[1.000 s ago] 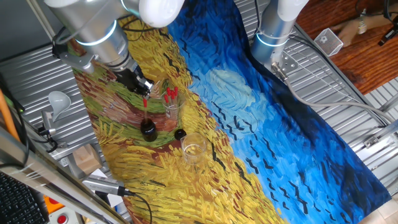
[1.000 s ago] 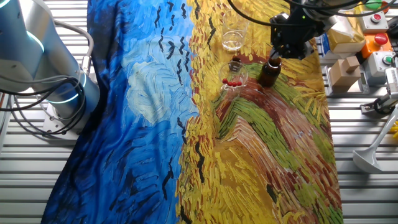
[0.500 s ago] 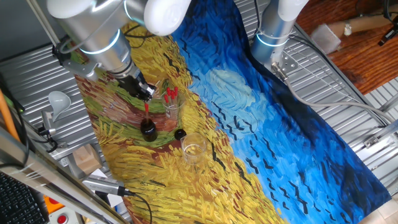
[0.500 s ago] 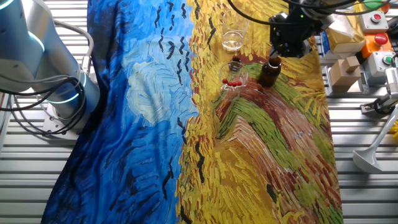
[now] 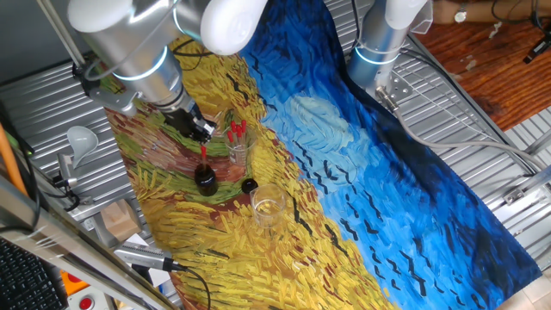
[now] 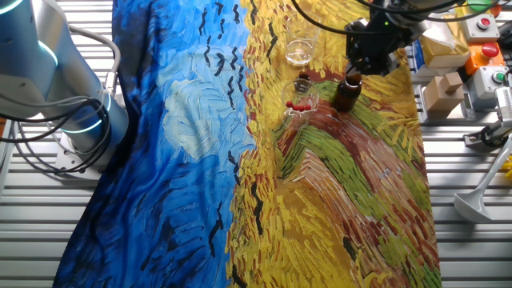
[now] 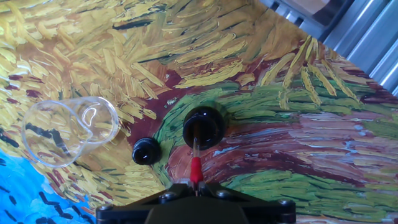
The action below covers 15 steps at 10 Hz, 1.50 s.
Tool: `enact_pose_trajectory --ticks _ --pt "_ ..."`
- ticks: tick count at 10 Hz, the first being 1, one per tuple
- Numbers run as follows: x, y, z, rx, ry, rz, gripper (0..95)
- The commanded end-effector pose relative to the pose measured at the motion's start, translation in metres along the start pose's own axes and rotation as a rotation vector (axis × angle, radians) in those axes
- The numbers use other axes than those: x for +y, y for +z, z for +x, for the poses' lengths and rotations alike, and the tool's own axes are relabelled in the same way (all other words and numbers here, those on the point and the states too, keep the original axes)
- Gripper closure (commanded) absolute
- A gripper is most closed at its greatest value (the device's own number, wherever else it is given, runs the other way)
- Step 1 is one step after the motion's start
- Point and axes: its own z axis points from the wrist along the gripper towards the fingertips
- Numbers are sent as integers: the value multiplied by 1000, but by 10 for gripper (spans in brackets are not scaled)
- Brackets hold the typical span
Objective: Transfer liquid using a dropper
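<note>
**We hold the dropper over the dark bottle**

On the left of the hand view we see an empty clear beaker [image 7: 67,132] standing on the painted cloth [image 7: 261,93]. Just right of it sits a small black cap [image 7: 147,151], apart from the beaker. Next comes the dark bottle [image 7: 203,127], seen from the top, with its round mouth open. Our gripper [image 7: 194,185] is at the bottom edge, with its fingers closed tight on the dropper [image 7: 195,163]. The red bulb is pinched between them, and the thin clear tube points down into the bottle mouth.

In one fixed view our gripper [image 5: 200,131] hangs above the dark bottle [image 5: 205,179], with the dropper [image 5: 203,155] going straight down to it. To the right stands a glass with more red droppers [image 5: 237,138], then the black cap [image 5: 249,184], then the empty beaker [image 5: 268,207].

In the other fixed view the glass with red droppers [image 6: 301,99] is left of the dark bottle [image 6: 346,93], and our gripper [image 6: 358,67] is right above that bottle
</note>
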Motion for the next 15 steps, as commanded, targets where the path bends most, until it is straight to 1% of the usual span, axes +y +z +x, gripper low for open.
enact_pose_trajectory --ticks 1,11,15 --pt "0 1 -1 1 0 1 950" --pt "2 17 -7 6 -5 12 950" --pt "3 20 -8 6 -3 12 950"
